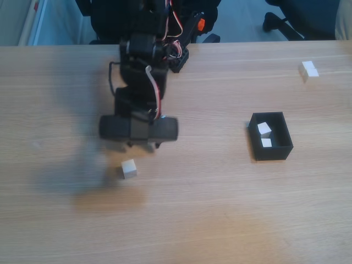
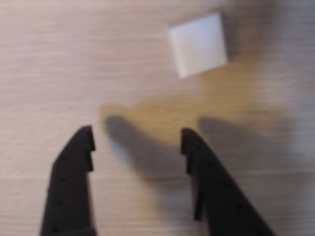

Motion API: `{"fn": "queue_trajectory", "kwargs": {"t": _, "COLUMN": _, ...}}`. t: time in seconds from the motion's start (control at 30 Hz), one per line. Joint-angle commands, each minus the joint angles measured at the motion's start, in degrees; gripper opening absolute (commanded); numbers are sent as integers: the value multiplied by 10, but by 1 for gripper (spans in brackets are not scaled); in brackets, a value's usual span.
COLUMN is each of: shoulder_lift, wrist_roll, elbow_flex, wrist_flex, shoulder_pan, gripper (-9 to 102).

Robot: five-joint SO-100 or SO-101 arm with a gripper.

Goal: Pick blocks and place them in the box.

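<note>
A: Where's the next block [image 2: 198,44]?
B: On the table [image 1: 220,220], at one o'clock from the pincer [image 2: 138,139] in the wrist view, not yet between the spread, empty jaws.
A: Tricky to grip?
B: Probably light, rigid, matte. Pinch two opposite flat faces, squarely; it sits slightly rotated.
A: The box [image 1: 271,152]?
B: Well off toward three o'clock in the fixed view.

We hold our black two-finger gripper [image 2: 137,140] pointed downward, jaws parted with nothing between them, arm bent forward.

Both pictures are a bit blurry. Light is soft and warm. A dark shadow lies left of the arm [image 1: 140,93].
</note>
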Motion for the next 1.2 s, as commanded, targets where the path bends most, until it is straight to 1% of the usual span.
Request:
{"fn": "queue_trajectory", "kwargs": {"t": 0.0, "shoulder_lift": -40, "wrist_roll": -31, "elbow_flex": -57, "wrist_flex": -30, "shoulder_pan": 24, "gripper": 18}}
{"fn": "queue_trajectory", "kwargs": {"t": 0.17, "shoulder_lift": -87, "wrist_roll": -44, "elbow_flex": -106, "wrist_flex": -31, "shoulder_pan": 41, "gripper": 18}}
{"fn": "queue_trajectory", "kwargs": {"t": 0.4, "shoulder_lift": -123, "wrist_roll": -43, "elbow_flex": -155, "wrist_flex": -32, "shoulder_pan": 35, "gripper": 18}}
{"fn": "queue_trajectory", "kwargs": {"t": 0.8, "shoulder_lift": -136, "wrist_roll": -38, "elbow_flex": -167, "wrist_flex": -32, "shoulder_pan": 10, "gripper": 18}}
{"fn": "queue_trajectory", "kwargs": {"t": 1.03, "shoulder_lift": -158, "wrist_roll": -43, "elbow_flex": -171, "wrist_flex": -59, "shoulder_pan": 11, "gripper": 17}}
{"fn": "queue_trajectory", "kwargs": {"t": 1.17, "shoulder_lift": -172, "wrist_roll": -44, "elbow_flex": -182, "wrist_flex": -60, "shoulder_pan": 13, "gripper": 16}}
